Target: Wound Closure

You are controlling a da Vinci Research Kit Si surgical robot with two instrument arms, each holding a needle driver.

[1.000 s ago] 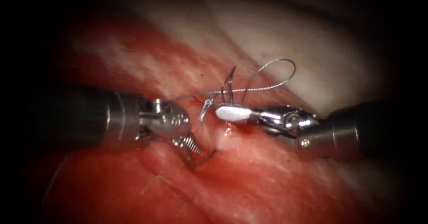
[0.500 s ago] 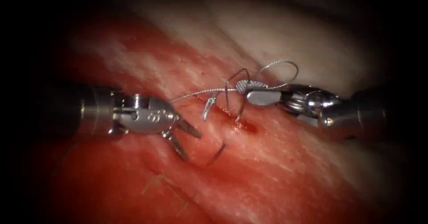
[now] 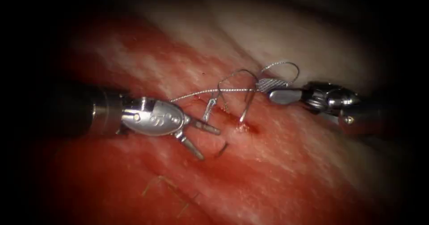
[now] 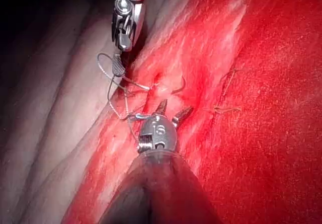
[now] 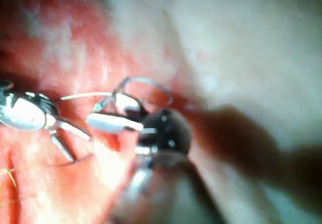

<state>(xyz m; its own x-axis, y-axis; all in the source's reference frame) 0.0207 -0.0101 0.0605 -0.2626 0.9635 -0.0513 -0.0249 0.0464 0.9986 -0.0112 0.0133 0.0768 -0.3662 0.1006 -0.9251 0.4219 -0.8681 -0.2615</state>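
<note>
Glistening tissue (image 3: 277, 162); right claw (image 3: 268, 87) at thread, curved needle (image 3: 237, 79) (steel) in tissue.

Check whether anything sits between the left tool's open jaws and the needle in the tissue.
Nothing crosses that gap. The left tool, jaws open, holds nothing and lies left of the cut. The right tool is at the thread; the needle sits in the tissue, one end showing.

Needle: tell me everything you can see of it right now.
The needle is a short dark curve, poking from the tissue just right of the left tool's jaws. The right tool is at the thread and does not grip the needle. One end of the needle shows; the rest is hidden in the tissue. The left tool, open, holds nothing.
</note>
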